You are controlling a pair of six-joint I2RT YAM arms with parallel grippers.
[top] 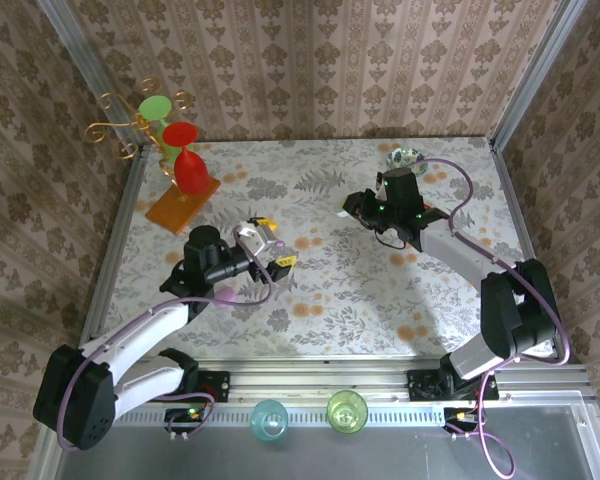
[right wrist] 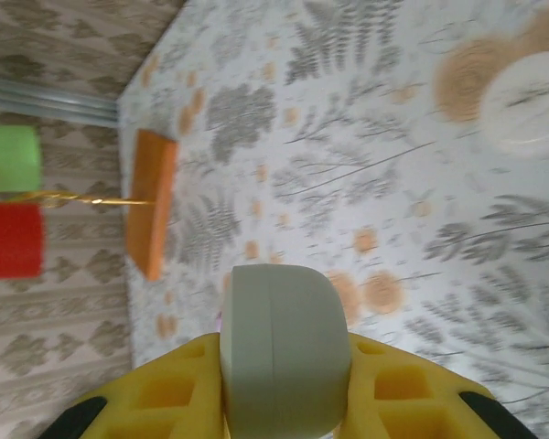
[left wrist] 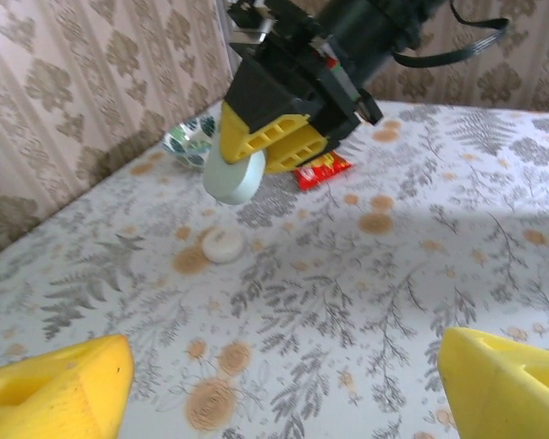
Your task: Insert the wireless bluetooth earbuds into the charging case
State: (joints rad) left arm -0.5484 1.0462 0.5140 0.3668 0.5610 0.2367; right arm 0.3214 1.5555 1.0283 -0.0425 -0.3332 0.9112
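Floral table [top: 320,300] bears orange stand [top: 180,207], patterned bowl [top: 405,157], red packet [left wrist: 322,168], white case [left wrist: 222,245]

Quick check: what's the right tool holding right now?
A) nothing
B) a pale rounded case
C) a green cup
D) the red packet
B: the case sits clamped in the right tool, as both wrist views show.
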